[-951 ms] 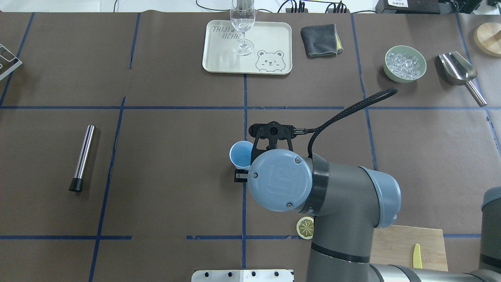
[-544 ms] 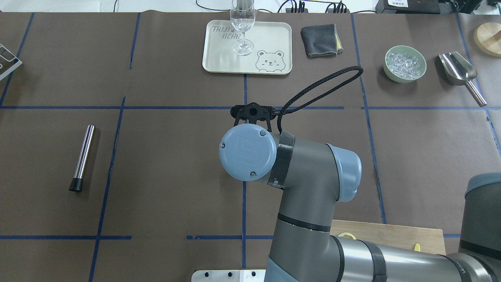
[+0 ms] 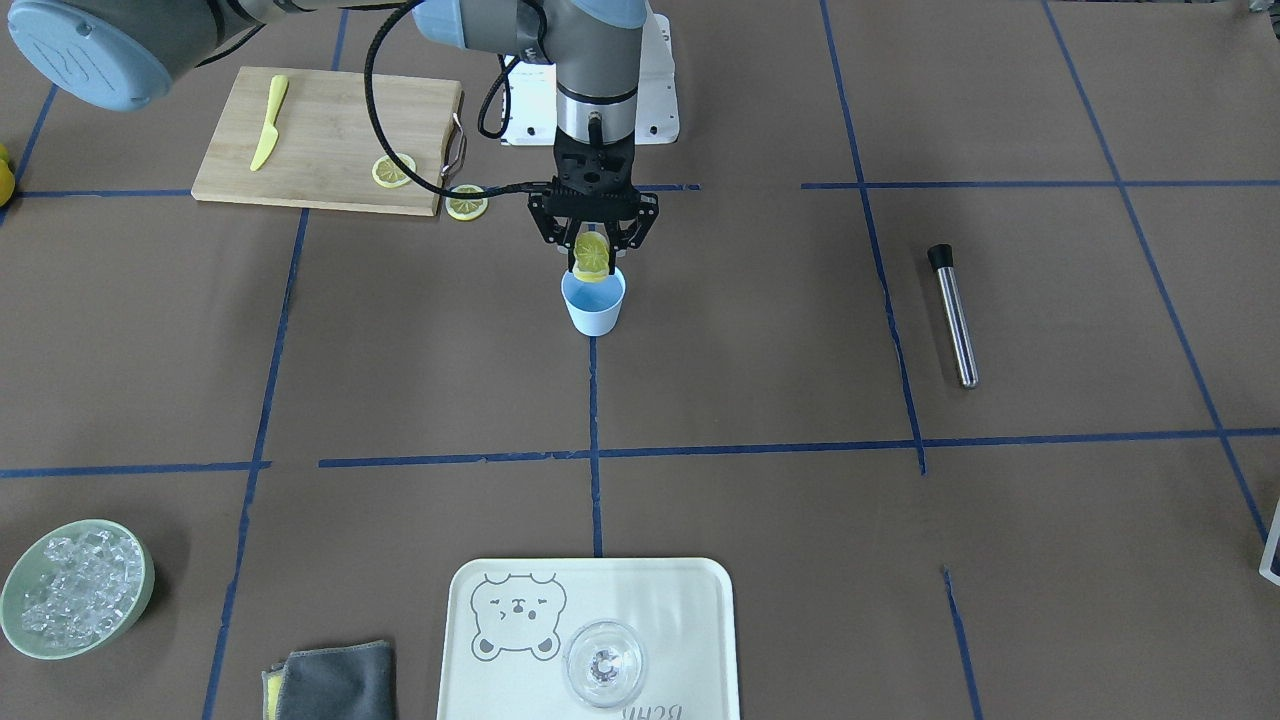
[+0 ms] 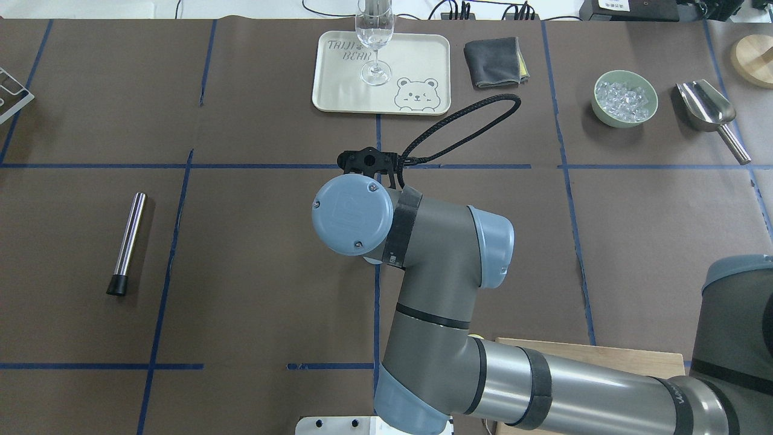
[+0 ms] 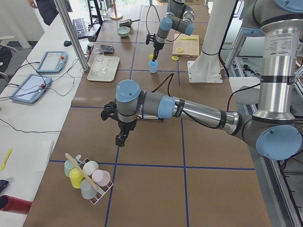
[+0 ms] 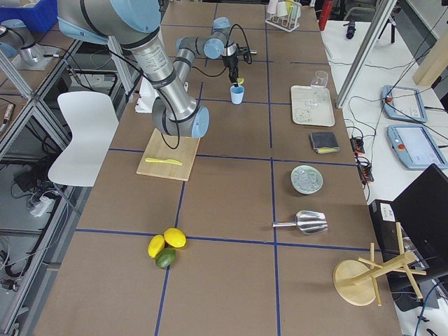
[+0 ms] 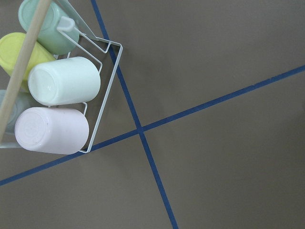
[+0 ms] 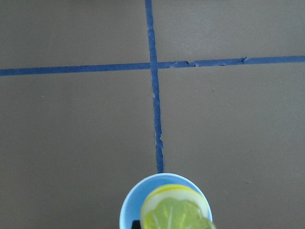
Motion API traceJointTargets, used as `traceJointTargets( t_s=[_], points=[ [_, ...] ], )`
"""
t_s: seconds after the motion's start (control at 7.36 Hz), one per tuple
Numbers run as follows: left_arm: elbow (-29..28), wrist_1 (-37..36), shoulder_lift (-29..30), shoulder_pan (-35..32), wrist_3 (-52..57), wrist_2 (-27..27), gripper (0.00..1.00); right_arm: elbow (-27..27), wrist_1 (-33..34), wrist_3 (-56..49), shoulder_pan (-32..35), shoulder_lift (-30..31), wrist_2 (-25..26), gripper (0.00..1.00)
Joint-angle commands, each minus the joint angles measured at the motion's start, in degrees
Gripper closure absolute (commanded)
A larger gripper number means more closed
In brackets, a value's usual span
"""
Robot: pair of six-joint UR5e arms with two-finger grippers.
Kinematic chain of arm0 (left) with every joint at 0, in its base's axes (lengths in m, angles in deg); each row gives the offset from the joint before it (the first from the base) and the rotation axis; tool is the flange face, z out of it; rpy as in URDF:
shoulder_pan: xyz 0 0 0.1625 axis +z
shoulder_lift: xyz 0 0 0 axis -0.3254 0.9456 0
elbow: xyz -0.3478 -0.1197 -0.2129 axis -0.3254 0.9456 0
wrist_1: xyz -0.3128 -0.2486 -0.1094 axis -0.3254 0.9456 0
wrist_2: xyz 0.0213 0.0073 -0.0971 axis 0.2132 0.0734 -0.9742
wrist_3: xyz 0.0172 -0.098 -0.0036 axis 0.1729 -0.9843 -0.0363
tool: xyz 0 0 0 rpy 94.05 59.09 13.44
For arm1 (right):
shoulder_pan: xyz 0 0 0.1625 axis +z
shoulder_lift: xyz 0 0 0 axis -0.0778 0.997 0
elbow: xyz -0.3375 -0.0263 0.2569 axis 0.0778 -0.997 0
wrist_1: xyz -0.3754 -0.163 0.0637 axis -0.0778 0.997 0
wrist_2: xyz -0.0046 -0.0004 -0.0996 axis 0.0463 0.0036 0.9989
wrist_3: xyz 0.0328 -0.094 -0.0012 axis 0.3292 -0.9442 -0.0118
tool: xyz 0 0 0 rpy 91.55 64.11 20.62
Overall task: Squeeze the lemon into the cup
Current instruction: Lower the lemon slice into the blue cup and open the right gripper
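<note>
The light-blue cup point(image 3: 593, 305) stands upright at the table's middle on a blue tape line. My right gripper point(image 3: 592, 264) points down just above its mouth, shut on a yellow lemon slice point(image 3: 591, 250) held on edge. The right wrist view shows the slice point(image 8: 175, 211) over the cup's rim point(image 8: 131, 205). In the overhead view the right wrist hides both cup and slice. Two more lemon slices lie behind, one on the cutting board point(image 3: 393, 170) and one on the table point(image 3: 466, 203). My left gripper point(image 5: 121, 139) shows only in the exterior left view; I cannot tell its state.
A bamboo cutting board point(image 3: 320, 110) holds a yellow knife point(image 3: 268, 123). A steel rod point(image 3: 955, 315) lies on the robot's left. A tray point(image 3: 700, 600) with a clear glass point(image 3: 604, 664), a grey cloth point(image 3: 330, 682) and a green ice bowl point(image 3: 75, 588) line the far side. A cup rack point(image 7: 62, 90) sits below the left wrist.
My right arm has swung forward and to the robot's left. The cup showed beside the gripper one second ago; the wrist now hides it in the overhead view.
</note>
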Motion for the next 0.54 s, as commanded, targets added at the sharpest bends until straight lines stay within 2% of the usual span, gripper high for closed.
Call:
traceJointTargets(
  t_s=[0.0, 0.14, 0.41],
  points=[
    [0.0, 0.0, 0.0, -0.1, 0.0, 0.0, 0.00, -1.4, -0.3, -0.1, 0.1, -0.4, -0.3, 0.34],
    [0.1, 0.0, 0.0, -0.1, 0.0, 0.0, 0.00, -1.4, -0.3, -0.5, 0.0, -0.5, -0.4, 0.01],
    [0.1, 0.0, 0.0, -0.1, 0.0, 0.0, 0.00, -1.3, -0.2, -0.5, 0.0, -0.7, -0.5, 0.00]
  ],
)
